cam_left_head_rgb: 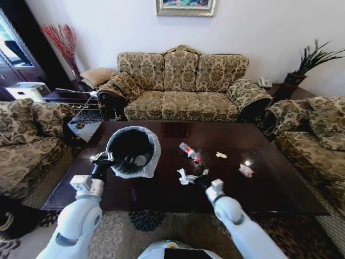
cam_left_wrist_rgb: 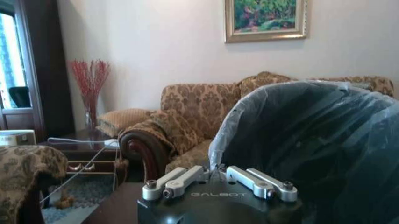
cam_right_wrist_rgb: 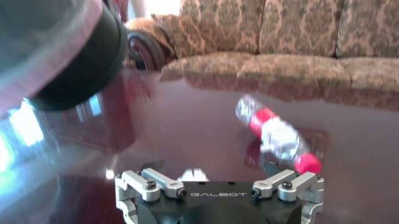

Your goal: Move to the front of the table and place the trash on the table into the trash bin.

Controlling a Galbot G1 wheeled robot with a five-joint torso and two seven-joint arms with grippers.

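- Trash on the tabletop (cam_left_head_rgb: 280, 189), head view: clear bottle (cam_left_head_rgb: 190, 152) with red cap and label lies on its side near centre; crumpled white tissues (cam_left_head_rgb: 186, 177) just toward the robot from it; a pale scrap (cam_left_head_rgb: 221, 155) at 3 o'clock of the bottle; a small wrapper (cam_left_head_rgb: 246, 170) further right, near the right edge.
- Trash bin (cam_left_head_rgb: 132, 152), black with a white bag folded over the rim, sits at 9 o'clock of the bottle, tipped so its mouth faces the robot. Something pale lies inside; cannot identify it.
- Left hand (cam_left_head_rgb: 110, 159) is at the bin's rim and its fingers appear pinched on the bag edge, holding the bin tilted.
- Right hand (cam_left_head_rgb: 200, 181) is low over the tabletop beside the tissues, fingers spread, nothing between them; the bottle is just ahead at about 1 o'clock in its wrist view.
- Judgement: step in hand is a pick by the right hand. Do it well by centring the spread fingers across the item, closing low to the glossy surface, and keeping the bin mouth steady for the drop.
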